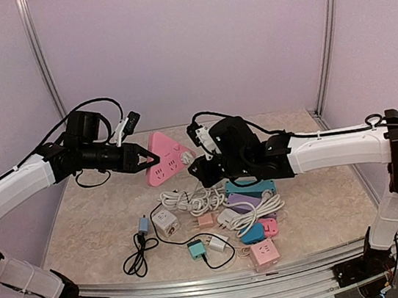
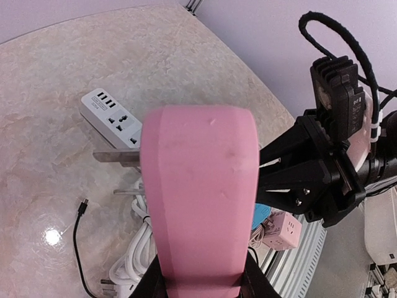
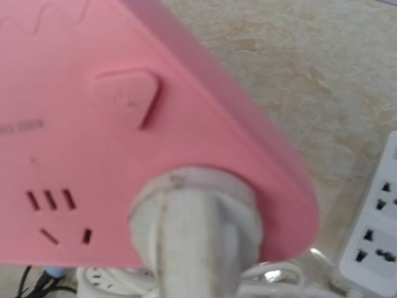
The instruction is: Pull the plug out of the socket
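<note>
A pink triangular socket (image 1: 165, 158) is held off the table, its left edge pinched in my left gripper (image 1: 148, 158), which is shut on it. In the left wrist view the socket (image 2: 198, 198) fills the middle, with dark fingers (image 2: 147, 287) at both lower sides. A white round plug (image 3: 193, 231) sits in the socket's (image 3: 93, 124) face near its right corner. My right gripper (image 1: 197, 166) reaches that corner from the right and is shut on the plug. Its own fingers do not show in the right wrist view. The plug is visible to the top camera.
A white power strip (image 2: 111, 115) lies on the table beyond the socket. Below the grippers lie a coiled white cable (image 1: 195, 200), a white cube adapter (image 1: 165, 221), a teal strip (image 1: 249, 186), a pink cube (image 1: 265, 253) and a black cable (image 1: 136, 258).
</note>
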You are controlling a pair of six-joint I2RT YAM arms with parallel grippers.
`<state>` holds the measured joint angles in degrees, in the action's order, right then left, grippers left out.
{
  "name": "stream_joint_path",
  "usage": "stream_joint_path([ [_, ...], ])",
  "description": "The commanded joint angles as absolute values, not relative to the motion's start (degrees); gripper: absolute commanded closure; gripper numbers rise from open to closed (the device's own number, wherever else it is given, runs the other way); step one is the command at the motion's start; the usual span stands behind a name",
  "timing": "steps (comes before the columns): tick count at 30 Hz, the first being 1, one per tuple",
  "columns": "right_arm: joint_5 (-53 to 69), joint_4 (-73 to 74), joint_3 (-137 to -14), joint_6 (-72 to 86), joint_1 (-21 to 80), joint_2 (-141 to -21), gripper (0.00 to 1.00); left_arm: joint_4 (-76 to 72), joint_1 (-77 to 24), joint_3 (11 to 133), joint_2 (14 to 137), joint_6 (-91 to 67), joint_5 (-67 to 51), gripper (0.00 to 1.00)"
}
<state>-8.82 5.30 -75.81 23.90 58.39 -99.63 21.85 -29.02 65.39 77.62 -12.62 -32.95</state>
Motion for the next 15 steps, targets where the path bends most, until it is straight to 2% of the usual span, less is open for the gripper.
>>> stream_joint_path([
  [1, -3.07, 0.26, -70.92, 26.16, 56.23, -95.78, 1.00, 19.97, -29.62, 68.54, 76.69, -10.79, -36.36, 1.00],
  [8, 4.63, -6.41, -65.99, 29.40, 53.36, -93.75, 1.00, 20.17, -30.05, 68.69, 76.51, -9.88, -37.94, 1.00],
  [15, 3.97, -5.96, -66.04, 29.20, 53.19, -94.08, 1.00, 20.42, -30.23, 68.82, 76.90, -9.83, -37.39, 1.00],
])
